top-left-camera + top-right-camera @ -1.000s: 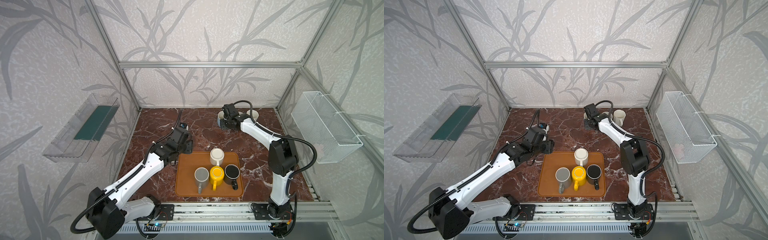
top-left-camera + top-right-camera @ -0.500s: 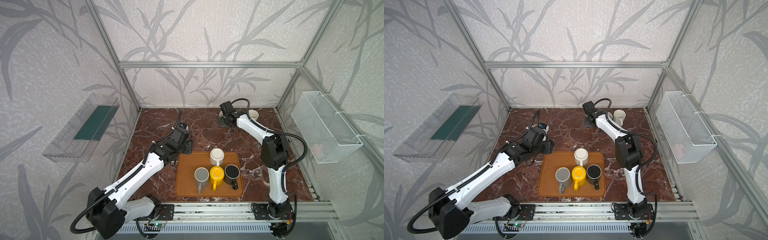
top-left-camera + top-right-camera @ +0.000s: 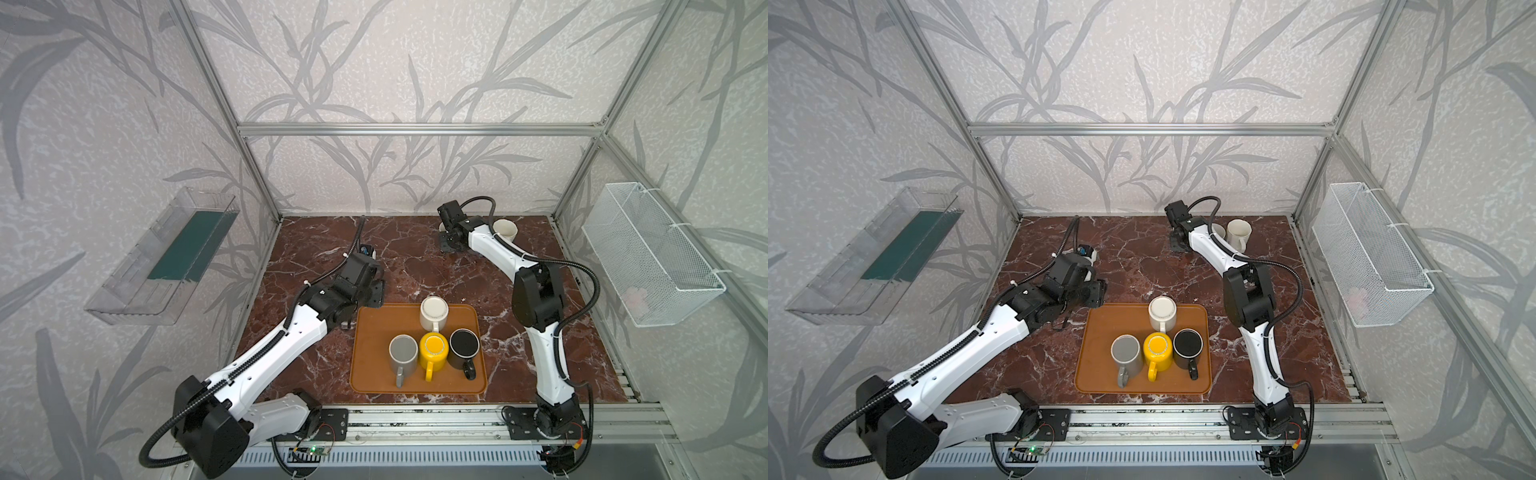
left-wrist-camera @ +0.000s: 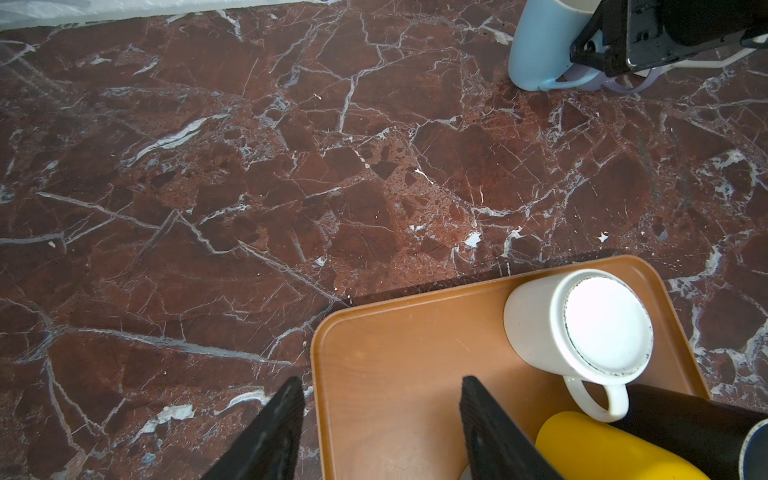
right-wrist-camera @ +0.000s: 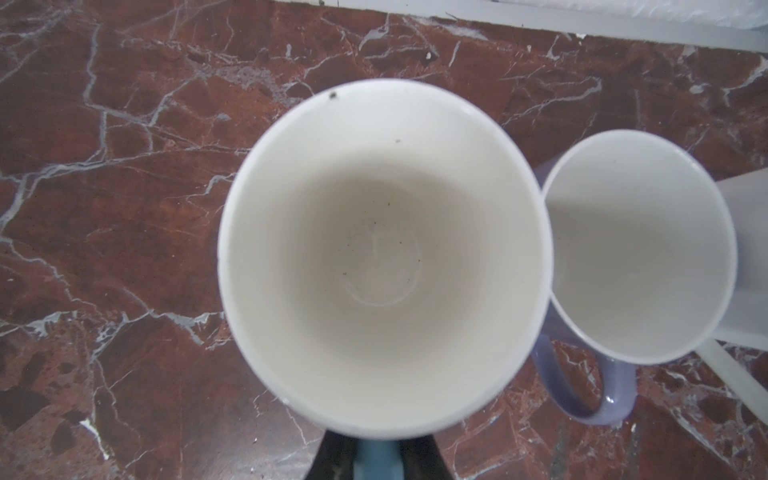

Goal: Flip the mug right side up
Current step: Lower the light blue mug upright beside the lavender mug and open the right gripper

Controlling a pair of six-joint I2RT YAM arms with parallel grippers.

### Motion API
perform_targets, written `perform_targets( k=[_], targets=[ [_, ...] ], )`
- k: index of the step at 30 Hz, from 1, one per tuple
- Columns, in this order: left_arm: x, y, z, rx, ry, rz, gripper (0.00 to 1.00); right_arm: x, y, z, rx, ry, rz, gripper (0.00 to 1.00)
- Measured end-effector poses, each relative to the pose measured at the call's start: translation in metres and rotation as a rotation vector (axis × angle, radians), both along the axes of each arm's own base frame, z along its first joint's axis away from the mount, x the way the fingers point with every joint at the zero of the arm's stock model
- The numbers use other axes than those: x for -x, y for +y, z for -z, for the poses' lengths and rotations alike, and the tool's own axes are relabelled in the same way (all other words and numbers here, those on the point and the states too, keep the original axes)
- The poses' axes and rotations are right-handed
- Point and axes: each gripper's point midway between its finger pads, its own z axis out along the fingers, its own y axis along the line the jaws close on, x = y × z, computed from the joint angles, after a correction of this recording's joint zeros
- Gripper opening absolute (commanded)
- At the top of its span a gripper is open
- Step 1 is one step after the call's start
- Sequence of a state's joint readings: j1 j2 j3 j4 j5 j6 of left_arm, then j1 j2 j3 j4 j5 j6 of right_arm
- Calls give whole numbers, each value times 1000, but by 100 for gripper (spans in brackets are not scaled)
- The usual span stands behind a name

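- Right jaws are clenching the blue handle (image 5: 376, 465) of the light blue mug (image 5: 382, 257); left jaws are hanging released, wide apart, over a corner of the orange tray (image 4: 374, 365).
- This mug is standing upright at the back of the table (image 3: 415, 266), mouth facing up, just beside a lilac mug (image 5: 636, 249).
- Its round inside is looking white and glossy, with some few dark specks.
- Table is showing dark red marble with pale veins; the tray is looking smooth, with rounded corners.

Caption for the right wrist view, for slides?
Right pincer grips an upright blue mug beside a lavender-handled mug on red marble.
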State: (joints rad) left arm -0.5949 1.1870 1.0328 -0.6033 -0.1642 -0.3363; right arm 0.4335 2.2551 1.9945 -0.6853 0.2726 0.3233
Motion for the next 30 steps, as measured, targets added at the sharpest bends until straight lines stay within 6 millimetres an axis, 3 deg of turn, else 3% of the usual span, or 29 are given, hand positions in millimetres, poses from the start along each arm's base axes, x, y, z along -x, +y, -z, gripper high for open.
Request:
perform_targets(
  k=[9,17,26,30],
  targets=[
    [5,7,-5,-13,-11,-10,62,-8,-2,-2,-2,-1,11,0],
    [7,9,-5,-19,-6,-12,62,-9,-5,13,12,32,17,0],
    [6,9,-9,-17,-9,-12,62,-9,-5,13,1,33,32,0],
    [7,9,-9,-17,-9,-12,62,-9,-6,14,-8,37,40,13]
  ],
)
